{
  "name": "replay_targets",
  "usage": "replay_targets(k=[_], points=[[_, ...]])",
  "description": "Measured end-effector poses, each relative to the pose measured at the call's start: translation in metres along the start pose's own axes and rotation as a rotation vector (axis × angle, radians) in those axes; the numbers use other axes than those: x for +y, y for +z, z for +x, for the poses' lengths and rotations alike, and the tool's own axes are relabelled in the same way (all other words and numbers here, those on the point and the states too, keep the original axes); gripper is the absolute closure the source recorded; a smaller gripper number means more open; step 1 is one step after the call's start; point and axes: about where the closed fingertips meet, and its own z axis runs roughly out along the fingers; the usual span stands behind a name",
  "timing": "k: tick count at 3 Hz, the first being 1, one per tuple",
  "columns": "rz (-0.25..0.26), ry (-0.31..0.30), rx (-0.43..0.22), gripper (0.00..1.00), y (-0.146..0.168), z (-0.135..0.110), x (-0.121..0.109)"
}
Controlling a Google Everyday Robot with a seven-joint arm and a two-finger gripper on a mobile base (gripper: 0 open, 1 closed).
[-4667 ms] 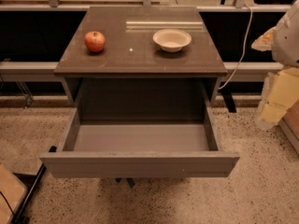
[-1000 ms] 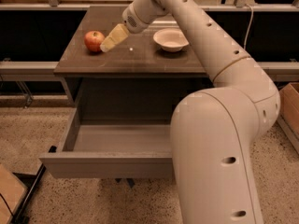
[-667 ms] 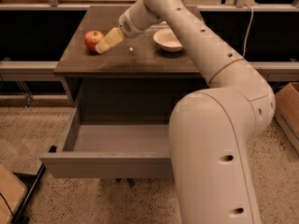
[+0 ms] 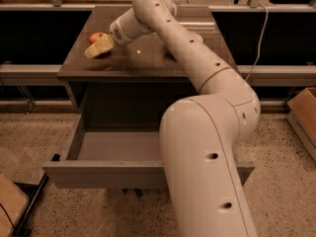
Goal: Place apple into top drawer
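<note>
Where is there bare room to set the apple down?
The top drawer floor, bare from its left wall to the arm that hides the rest. Also the front strip of the cabinet top. Crowded: its back-left, where the gripper is at the apple.

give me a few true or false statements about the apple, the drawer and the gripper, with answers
1. The apple rests on the brown cabinet top. True.
2. The top drawer is shut. False: it is pulled open.
3. The gripper is at the apple, over the cabinet top. True.
4. The apple lies inside the top drawer. False: it is up on the cabinet top.
</note>
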Motion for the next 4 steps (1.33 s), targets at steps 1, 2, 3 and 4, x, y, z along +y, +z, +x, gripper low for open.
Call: replay_targets(k=[1, 2, 3, 4], points=[[-0.032, -0.026, -0.016, 0.19, 0.024, -0.012, 0.011], [-0.036, -0.049, -0.025, 0.42, 0.031, -0.022, 0.016], [-0.018, -0.049, -0.023, 0.66, 0.026, -0.023, 0.013], [-0.004, -0.031, -0.029, 0.89, 0.000, -0.016, 0.011]])
